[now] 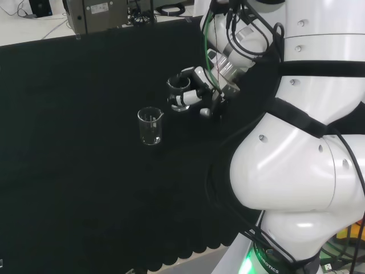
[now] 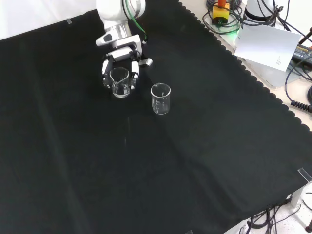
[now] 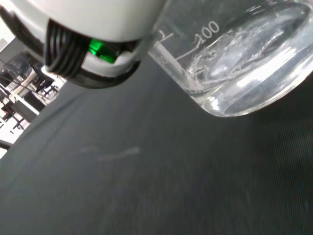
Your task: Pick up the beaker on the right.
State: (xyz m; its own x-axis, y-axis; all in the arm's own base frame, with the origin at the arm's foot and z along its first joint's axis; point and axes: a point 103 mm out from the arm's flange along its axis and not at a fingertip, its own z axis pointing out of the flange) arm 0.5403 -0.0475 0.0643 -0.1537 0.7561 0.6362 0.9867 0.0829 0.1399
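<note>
Two clear glass beakers are in view, one on the black cloth and one held above it. My hand [image 1: 199,88] [image 2: 121,54] has its fingers and thumb curled round one beaker [image 1: 178,91] [image 2: 120,83], which is upright. In the wrist view that beaker's base and printed scale [image 3: 234,63] loom close beside a white part of the hand [image 3: 88,19]. The base does not touch the cloth. The second beaker [image 1: 150,125] [image 2: 160,98] stands free and upright. It is to the left of the held one in the head view and to its right in the front view.
The arm's white links [image 1: 296,142] take up the right of the head view. A white sheet [image 2: 265,44] and cables lie past the cloth's scalloped edge [image 2: 253,78] at the front view's upper right. Grey equipment [image 1: 97,14] stands behind the bench.
</note>
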